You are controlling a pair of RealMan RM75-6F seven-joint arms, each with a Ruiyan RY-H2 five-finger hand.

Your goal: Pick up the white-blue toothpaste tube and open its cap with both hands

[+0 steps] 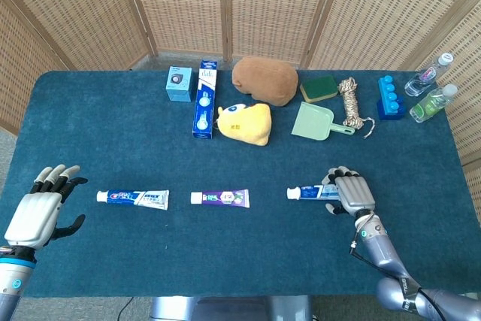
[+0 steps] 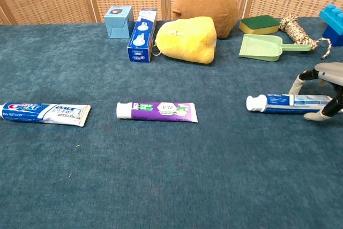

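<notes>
The white-blue toothpaste tube [image 1: 308,192] [image 2: 284,103] lies flat on the blue cloth at the right, with its white cap pointing left. My right hand [image 1: 353,193] [image 2: 327,71] arches over the tube's tail end. One finger comes down behind the tube and the thumb [image 2: 323,115] in front of it, and neither lifts it. My left hand [image 1: 34,216] hovers at the table's left edge with its fingers spread and nothing in it. It shows only in the head view.
Two more tubes lie in the same row: a Crest tube [image 1: 133,198] at the left and a purple one [image 1: 219,198] in the middle. At the back are a blue box [image 1: 204,98], yellow and brown plush toys [image 1: 244,122], a green dustpan [image 1: 316,122], rope, a sponge and bottles [image 1: 432,88].
</notes>
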